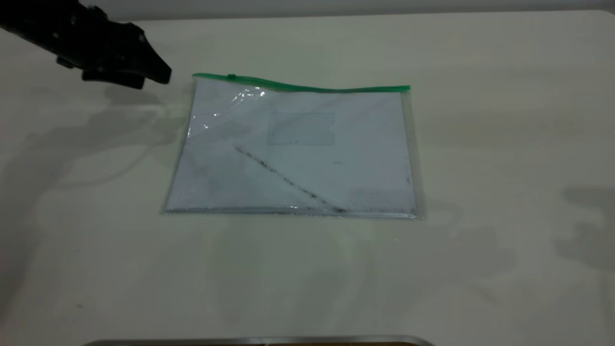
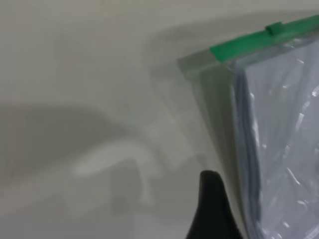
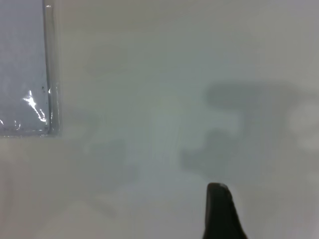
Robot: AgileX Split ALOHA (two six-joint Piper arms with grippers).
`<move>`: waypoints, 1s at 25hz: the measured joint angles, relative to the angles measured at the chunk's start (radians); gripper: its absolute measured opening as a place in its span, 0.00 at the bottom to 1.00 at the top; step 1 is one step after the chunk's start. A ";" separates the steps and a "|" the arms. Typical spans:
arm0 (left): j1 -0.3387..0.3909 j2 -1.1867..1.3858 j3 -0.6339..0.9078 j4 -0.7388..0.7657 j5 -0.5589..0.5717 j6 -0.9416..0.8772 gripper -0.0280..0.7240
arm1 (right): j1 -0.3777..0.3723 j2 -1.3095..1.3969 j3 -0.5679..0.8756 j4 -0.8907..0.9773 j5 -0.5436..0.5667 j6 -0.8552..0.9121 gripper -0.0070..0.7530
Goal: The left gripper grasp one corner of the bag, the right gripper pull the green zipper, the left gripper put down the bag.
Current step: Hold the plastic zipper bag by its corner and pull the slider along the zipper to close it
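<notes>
The bag (image 1: 298,158) lies flat on the white table, a clear pouch with white paper inside and a dark diagonal smudge. The green zipper (image 1: 307,86) runs along its far edge, with the slider tab (image 1: 231,76) near the far-left corner. My left gripper (image 1: 156,79) hovers just left of that corner, open and empty, not touching the bag. The left wrist view shows one of its fingertips (image 2: 212,199) beside the bag's side edge (image 2: 284,139), and the zipper (image 2: 259,40) with its tab (image 2: 274,27). My right gripper (image 3: 219,209) is over bare table, away from the bag's corner (image 3: 22,64).
A metal-edged object (image 1: 259,340) lies along the table's near edge. The table's far edge (image 1: 336,14) meets a pale wall. A shadow falls on the table at the right (image 1: 586,226).
</notes>
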 joint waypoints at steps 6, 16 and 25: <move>-0.039 0.098 -0.087 -0.005 0.000 0.005 0.82 | 0.000 0.001 0.000 0.000 -0.003 0.000 0.68; -0.065 0.206 -0.189 -0.046 0.044 0.025 0.82 | 0.000 0.001 0.000 0.000 -0.006 0.000 0.68; -0.065 0.232 -0.211 -0.100 0.106 0.081 0.82 | 0.000 0.001 0.000 0.000 -0.009 -0.001 0.68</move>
